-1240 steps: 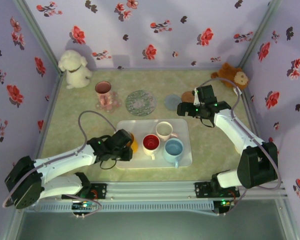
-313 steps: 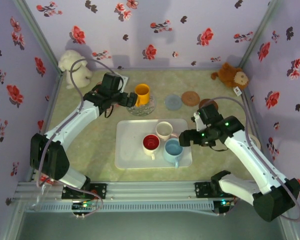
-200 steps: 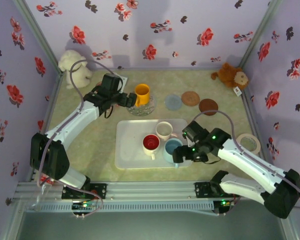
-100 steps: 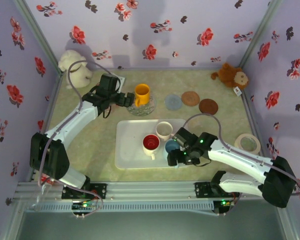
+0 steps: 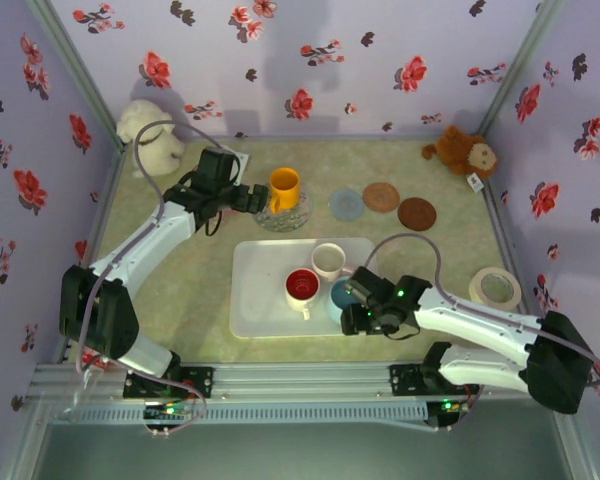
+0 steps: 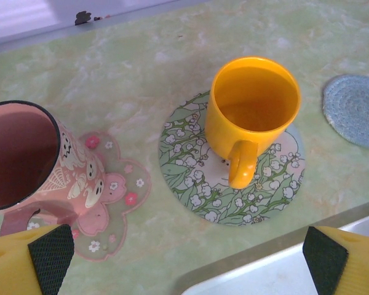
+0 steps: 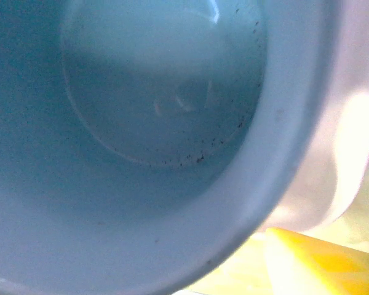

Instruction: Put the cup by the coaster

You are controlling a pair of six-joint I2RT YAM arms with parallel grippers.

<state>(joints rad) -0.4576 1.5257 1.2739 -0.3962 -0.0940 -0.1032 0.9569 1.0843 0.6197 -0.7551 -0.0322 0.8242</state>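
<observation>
A light blue cup (image 5: 340, 293) stands on the white tray (image 5: 260, 300), partly under my right gripper (image 5: 356, 313), which is down over its near rim. The right wrist view looks straight into the blue cup (image 7: 160, 123); one yellow finger (image 7: 323, 261) shows just outside the cup wall and the other is hidden. My left gripper (image 5: 250, 198) (image 6: 184, 261) stands open, holding nothing, just short of the yellow cup (image 5: 284, 187) (image 6: 252, 110). That cup sits upright on a round floral coaster (image 6: 197, 178).
A red cup (image 5: 302, 286) and a pale pink cup (image 5: 328, 261) share the tray. A blue coaster (image 5: 346, 204) and two brown coasters (image 5: 381, 196) (image 5: 417, 212) lie behind it. A pink cup (image 6: 24, 160) stands on a pink flower coaster (image 6: 120, 184). Tape roll (image 5: 495, 288) at right.
My right arm has swung left and toward the near edge, coming down over the blue cup, its jaws narrowing. The left arm has risen and swung back from over the tray.
</observation>
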